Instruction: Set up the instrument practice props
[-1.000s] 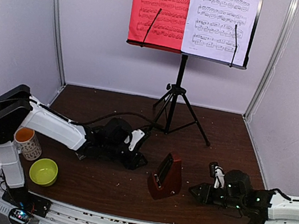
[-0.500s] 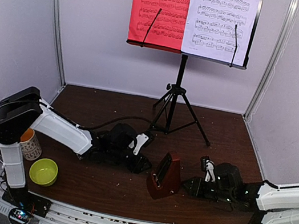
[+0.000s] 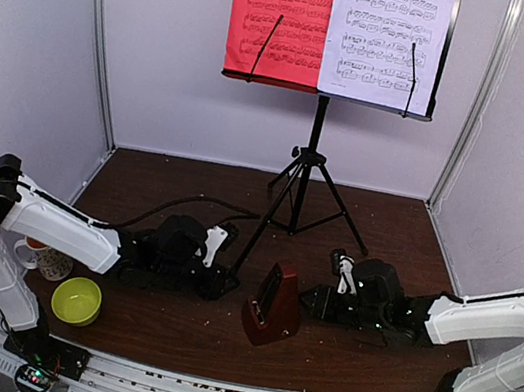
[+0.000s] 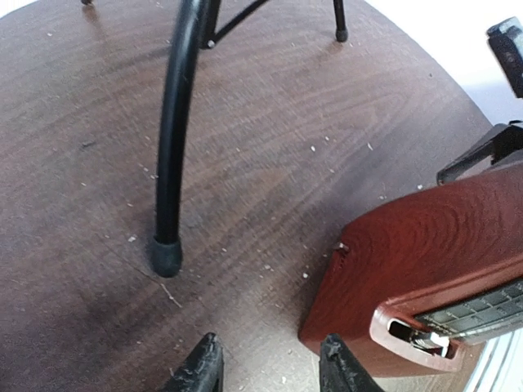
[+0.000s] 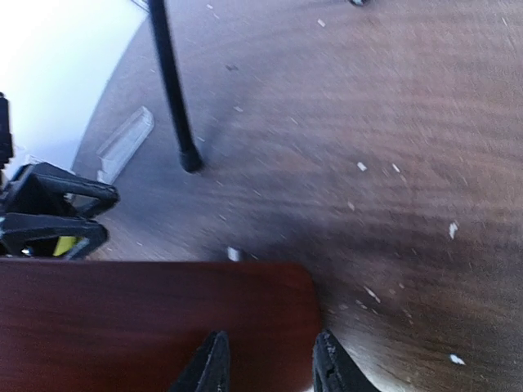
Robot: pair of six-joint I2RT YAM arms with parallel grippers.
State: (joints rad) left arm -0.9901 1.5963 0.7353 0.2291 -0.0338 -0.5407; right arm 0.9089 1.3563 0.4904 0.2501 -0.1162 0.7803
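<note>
The black tripod music stand [image 3: 314, 144] stands at the back with a red sheet [image 3: 278, 16] and a white sheet [image 3: 387, 35] on its desk. The dark-wood pyramid metronome [image 3: 271, 304] stands upright at the front middle, also in the left wrist view [image 4: 425, 269] and the right wrist view [image 5: 147, 327]. My left gripper [image 3: 221, 285] is open and empty, low over the table just left of the metronome [image 4: 270, 367]. My right gripper [image 3: 307, 301] is open against the metronome's right side, its jaws over the wood [image 5: 270, 363].
A yellow-green bowl [image 3: 76, 300] and a patterned mug [image 3: 46, 259] sit at the front left by the left arm. A stand leg [image 4: 176, 122] comes down just beyond the left gripper. A clear plastic piece [image 5: 122, 147] lies near the wall. Crumbs dot the table [image 3: 395, 250].
My right arm has reached left to the metronome, which has slid a little to the left. My left arm has drawn back to the left, away from it.
</note>
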